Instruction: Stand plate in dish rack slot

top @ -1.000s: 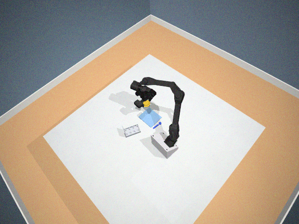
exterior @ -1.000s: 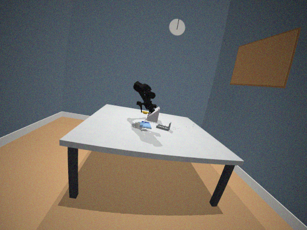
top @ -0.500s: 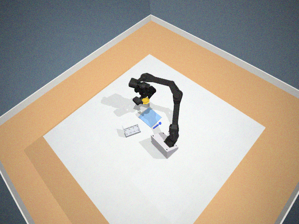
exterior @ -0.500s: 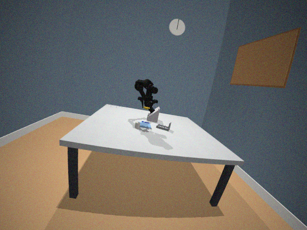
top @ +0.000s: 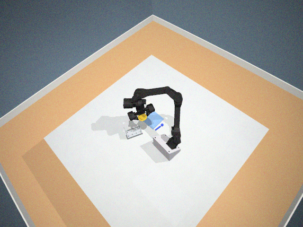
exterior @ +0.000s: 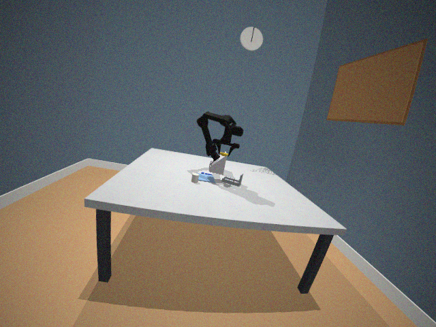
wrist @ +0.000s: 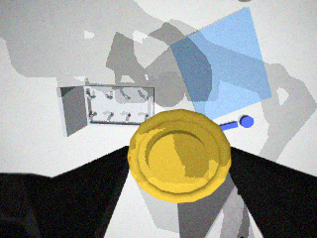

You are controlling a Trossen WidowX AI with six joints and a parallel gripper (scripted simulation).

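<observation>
The yellow plate (top: 142, 118) (exterior: 223, 154) (wrist: 163, 161) is off the table, roughly level, its round face turned up to the wrist camera. My gripper (top: 141, 116) (exterior: 224, 152) (wrist: 176, 152) is shut on the plate, one finger at each side of its rim. The grey-white dish rack (top: 134, 136) (exterior: 230, 182) (wrist: 74, 111) stands on the table below. It has two rows of short pegs and a taller panel at one end. In the wrist view it lies left of and beyond the plate, not under it.
A blue square cloth (top: 156, 118) (exterior: 205, 178) (wrist: 235, 55) lies near the rack. A blue utensil (top: 162, 125) (exterior: 206, 174) (wrist: 246, 121) lies beside the cloth. A small pale cup (exterior: 195, 178) stands by the cloth. The arm's pale base block (top: 168, 153) (exterior: 218, 165) is behind them.
</observation>
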